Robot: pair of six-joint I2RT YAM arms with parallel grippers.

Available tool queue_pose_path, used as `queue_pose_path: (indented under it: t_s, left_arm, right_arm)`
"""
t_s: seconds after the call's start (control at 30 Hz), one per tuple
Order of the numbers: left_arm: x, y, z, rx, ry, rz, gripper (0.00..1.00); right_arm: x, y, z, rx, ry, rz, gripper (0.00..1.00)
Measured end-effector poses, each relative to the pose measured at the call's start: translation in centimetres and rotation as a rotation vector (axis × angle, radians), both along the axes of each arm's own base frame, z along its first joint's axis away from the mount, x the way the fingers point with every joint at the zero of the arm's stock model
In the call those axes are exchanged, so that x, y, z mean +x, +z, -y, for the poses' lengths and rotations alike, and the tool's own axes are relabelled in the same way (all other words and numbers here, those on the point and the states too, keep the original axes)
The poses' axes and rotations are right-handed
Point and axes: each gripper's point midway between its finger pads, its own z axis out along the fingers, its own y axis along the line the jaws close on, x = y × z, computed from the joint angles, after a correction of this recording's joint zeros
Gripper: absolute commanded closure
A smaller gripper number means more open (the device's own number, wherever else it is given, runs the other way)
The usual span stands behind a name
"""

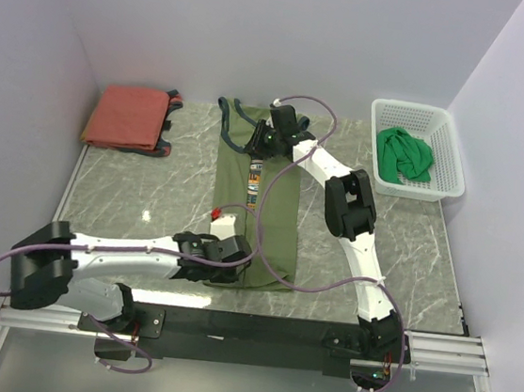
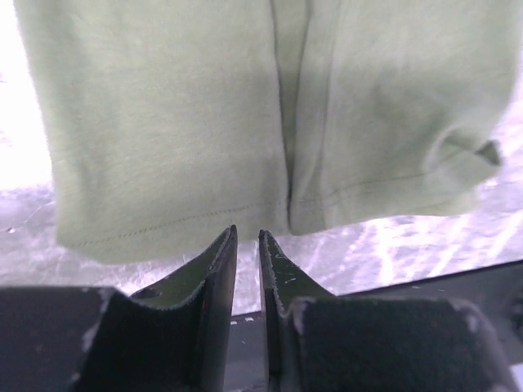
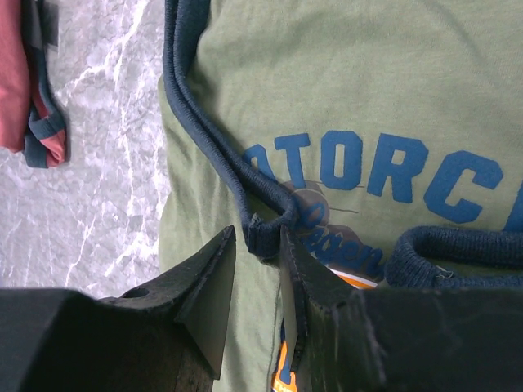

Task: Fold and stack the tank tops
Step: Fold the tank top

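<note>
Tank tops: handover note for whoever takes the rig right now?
Left gripper: jaws a slit apart, empty, just short of the olive top's near hem.
Right gripper: jaws still part open around its navy trim at the far end.
Red top: folded, far left corner.
Green top: bunched in the basket.
Done: red folded; olive looks folded lengthwise.
Left: finish olive, fold green, stack all three.

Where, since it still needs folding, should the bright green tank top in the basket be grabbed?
Probably pinch a raised fold of the green tank top near the heap's middle, coming straight down from above: it lies crumpled inside the white mesh basket, whose walls block any sideways approach.
</note>
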Motion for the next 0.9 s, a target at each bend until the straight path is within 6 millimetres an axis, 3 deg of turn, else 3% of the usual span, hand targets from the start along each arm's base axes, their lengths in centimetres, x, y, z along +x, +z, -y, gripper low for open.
queue_pose_path:
  t_s: [0.17, 0.3, 0.47, 0.6, 0.77, 0.9]
  left_arm:
    - [0.6, 2.0, -0.6, -0.045, 0.04, 0.037, 0.76]
    - [1.1, 2.3, -1.2, -0.059, 0.067, 0.045, 0.76]
    - [1.0, 1.5, -2.5, -0.044, 0.085, 0.037, 0.76]
    - [0.7, 0.7, -3.0, -0.031, 0.084, 0.022, 0.78]
    - [0.6, -0.1, -3.0, -0.021, 0.082, 0.01, 0.8]
    - [0.4, -1.0, -3.3, -0.005, 0.082, -0.003, 0.81]
  right_arm:
    - [-0.1, -0.2, -0.1, -0.002, 0.002, -0.003, 0.69]
    - [-0.3, -0.5, 0.0, -0.006, -0.001, -0.012, 0.86]
    - [-0.2, -0.6, 0.1, -0.013, -0.009, -0.009, 0.87]
    - [0.0, -0.7, 0.3, -0.026, -0.021, 0.001, 0.98]
    - [-0.4, -1.2, 1.0, -0.056, -0.038, 0.0, 1.0]
    - [-0.2, -0.3, 1.4, -0.07, -0.054, 0.018, 1.0]
